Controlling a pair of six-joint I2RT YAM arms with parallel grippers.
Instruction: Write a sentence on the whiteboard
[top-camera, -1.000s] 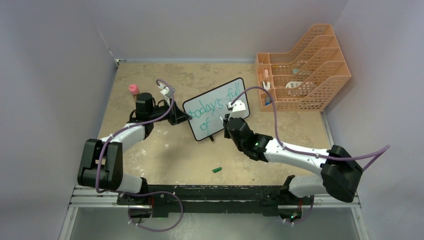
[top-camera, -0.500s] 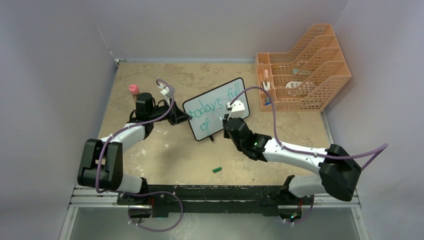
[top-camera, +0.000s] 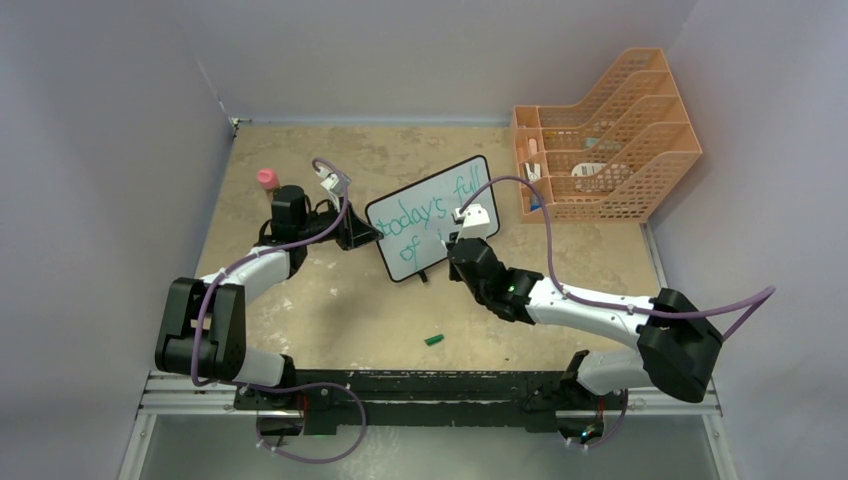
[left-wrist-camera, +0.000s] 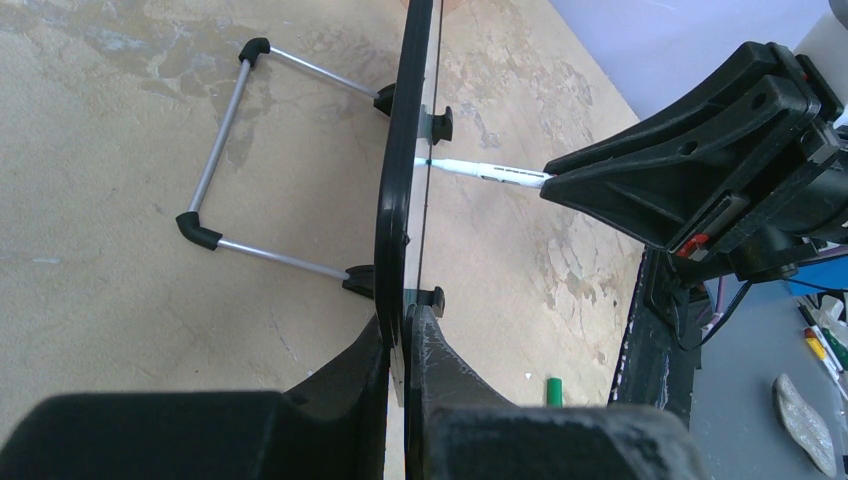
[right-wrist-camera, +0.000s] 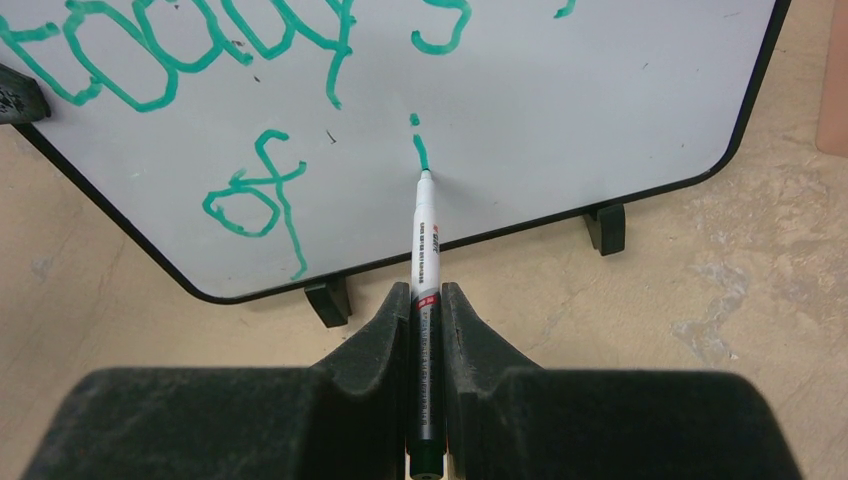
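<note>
The whiteboard (top-camera: 418, 258) stands tilted mid-table with green writing "today's full" and, below it, "of" and an "i". My left gripper (top-camera: 362, 233) is shut on its left edge; the left wrist view shows the board edge-on (left-wrist-camera: 400, 180) pinched between the jaws of the left gripper (left-wrist-camera: 410, 325). My right gripper (right-wrist-camera: 427, 295) is shut on a white marker (right-wrist-camera: 424, 230). The marker's green tip touches the whiteboard (right-wrist-camera: 600, 100) at the foot of the "i". From above, the right gripper (top-camera: 452, 241) sits at the board's lower right.
A green marker cap (top-camera: 434, 339) lies on the table in front of the board. An orange mesh file rack (top-camera: 605, 140) stands at the back right. A pink-topped object (top-camera: 267, 179) stands behind the left arm. The board's wire stand (left-wrist-camera: 215, 140) props it from behind.
The right gripper has shifted slightly along the board with the marker, and a short green "i" stroke now shows after "of". The left arm and the board have not moved.
</note>
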